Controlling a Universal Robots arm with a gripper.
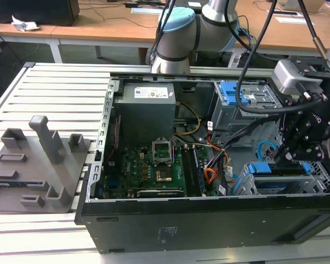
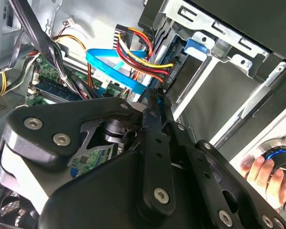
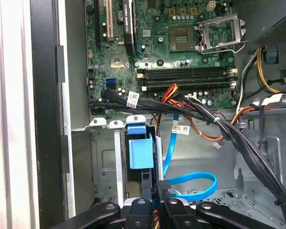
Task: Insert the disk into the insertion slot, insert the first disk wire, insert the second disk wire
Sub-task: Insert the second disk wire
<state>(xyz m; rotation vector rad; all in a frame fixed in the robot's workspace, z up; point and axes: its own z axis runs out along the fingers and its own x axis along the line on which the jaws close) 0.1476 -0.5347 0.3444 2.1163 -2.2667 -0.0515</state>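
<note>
The disk [image 1: 279, 177] sits down in the insertion slot [image 1: 324, 181], at the lower corner of the open computer case [image 1: 209, 220] on the exterior view's right; its bright blue frame shows along the top edge of the grey perforated cage. In the first wrist view the blue frame [image 3: 140, 152] stands upright inside the sheet-metal bay, just ahead of the gripper.

The gripper [image 1: 294, 151] hangs directly over the back end of the disk. In the second wrist view its black jaws are drawn close together, tips [image 2: 155, 95] right at the cables behind the drive; whether they actually pinch anything there I cannot tell.

The second disk wire [image 3: 190, 183], the flat light-blue cable, loops across the floor of the case beside the bay and rises toward the motherboard [image 3: 181, 52]; in the second wrist view it [image 2: 112, 71] runs just past the jaw tips. The first disk wire [image 2: 143, 55], red, orange, yellow and black strands fanning from a dark plug, lies just above the blue cable there.

Beyond, the taller grey cage with blue latches [image 1: 239, 96] stands at the back of the case, next to the power supply [image 1: 146, 110]. A grey fixture tray [image 1: 36, 165] rests on the slatted surface [image 1: 60, 88] at the exterior view's left. A person's hand [image 2: 264, 174] holds a round knob in the second wrist view.
</note>
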